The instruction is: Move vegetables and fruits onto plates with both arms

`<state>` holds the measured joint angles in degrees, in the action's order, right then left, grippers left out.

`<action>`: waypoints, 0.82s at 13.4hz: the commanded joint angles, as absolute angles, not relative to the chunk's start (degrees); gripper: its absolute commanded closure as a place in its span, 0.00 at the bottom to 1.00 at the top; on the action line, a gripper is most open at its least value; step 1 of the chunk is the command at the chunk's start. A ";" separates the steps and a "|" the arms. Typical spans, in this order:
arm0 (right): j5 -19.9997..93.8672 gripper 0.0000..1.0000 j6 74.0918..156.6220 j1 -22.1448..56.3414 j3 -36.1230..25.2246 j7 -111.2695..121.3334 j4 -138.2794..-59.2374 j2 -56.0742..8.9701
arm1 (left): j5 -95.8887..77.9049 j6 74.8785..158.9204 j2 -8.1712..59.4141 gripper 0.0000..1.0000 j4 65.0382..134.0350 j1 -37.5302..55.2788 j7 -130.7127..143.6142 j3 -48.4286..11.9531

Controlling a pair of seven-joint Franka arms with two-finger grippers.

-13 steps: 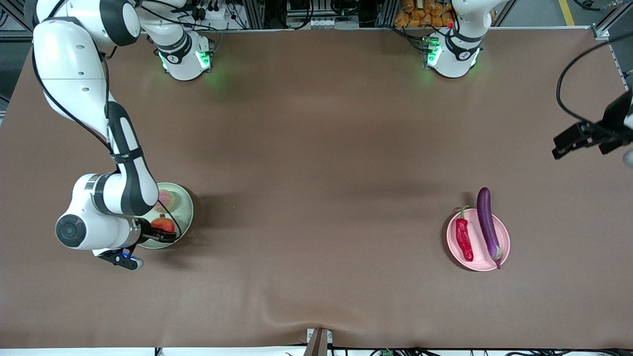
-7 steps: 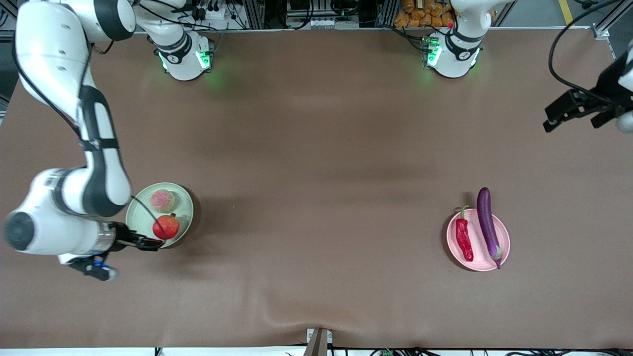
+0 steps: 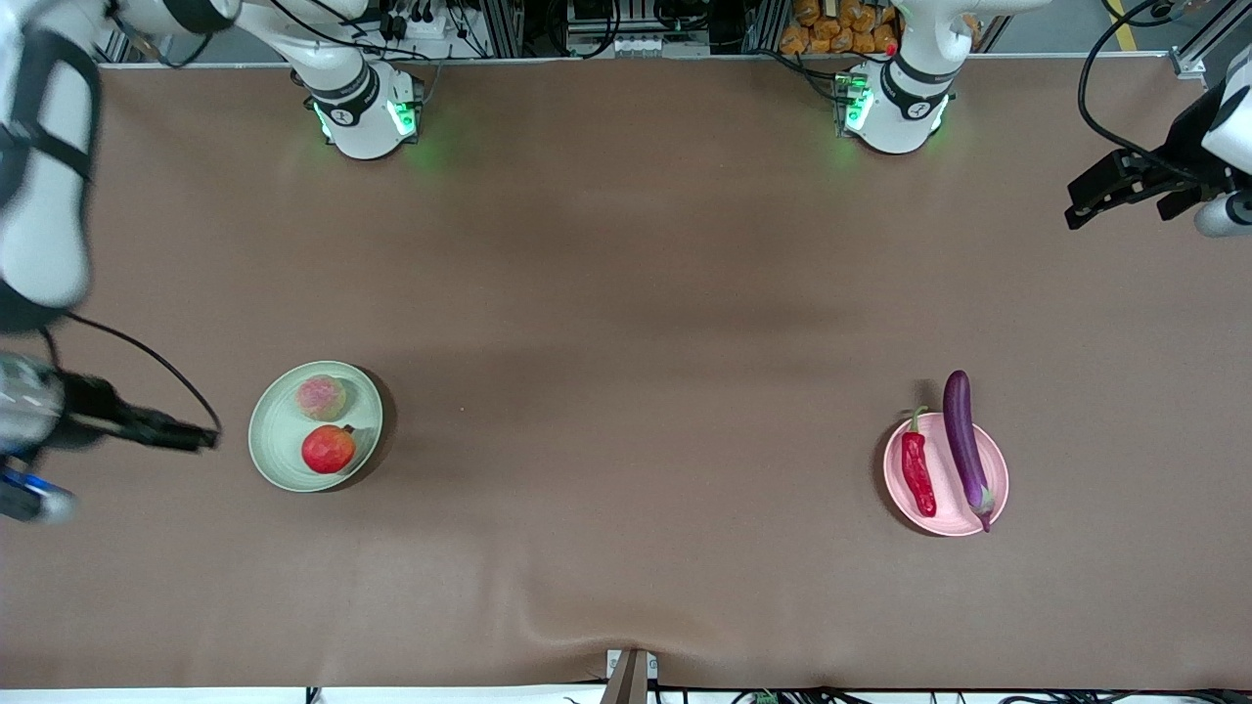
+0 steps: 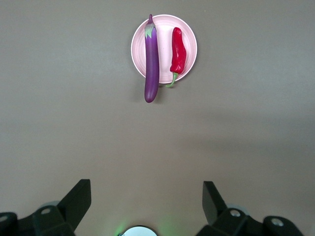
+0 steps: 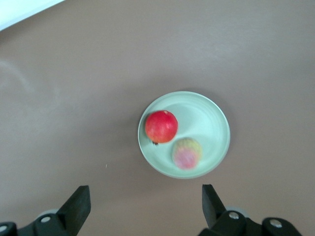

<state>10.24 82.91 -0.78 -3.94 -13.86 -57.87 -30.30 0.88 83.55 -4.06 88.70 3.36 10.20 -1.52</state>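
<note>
With both tools open and empty, my job looks done.
My left tool (image 3: 1100, 191) hangs over the table's edge at its own end, well apart from the pink plate (image 3: 993, 467) carrying eggplant (image 3: 963, 440) and chili (image 3: 917, 474); my right tool (image 3: 181, 435) hangs high above the table near the green plate (image 3: 269, 440), where pomegranate (image 3: 328, 449) and yellow-green fruit (image 3: 321, 397) sit. Nothing is left loose.

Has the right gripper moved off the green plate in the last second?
Yes. The right gripper, open, has drawn away from the green plate almost straight up, clear of its rim.
</note>
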 commanded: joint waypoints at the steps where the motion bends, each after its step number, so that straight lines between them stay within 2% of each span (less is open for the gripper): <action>1: 8.46 0.00 75.88 -1.85 -2.90 -7.86 -60.20 -22.34 | 0.09 83.50 -5.37 0.00 88.87 3.34 9.93 -0.88; 2: 5.57 0.00 75.24 -0.28 -2.64 -5.04 -60.29 -19.89 | 0.00 83.50 -5.36 0.00 88.86 3.25 9.93 -0.88; 5: 4.13 0.00 75.41 0.97 -2.81 -3.78 -67.38 -12.77 | 0.09 83.32 -5.71 0.00 89.03 2.55 9.23 -0.88; 8: 2.82 0.00 84.08 0.88 -2.81 -3.00 -84.57 -1.45 | 0.00 83.41 -5.62 0.00 88.77 2.29 9.23 -0.88; 11: -1.75 0.00 90.34 3.25 -2.64 0.35 -96.21 6.31 | 0.09 83.32 -5.62 0.00 88.77 1.94 9.23 -0.88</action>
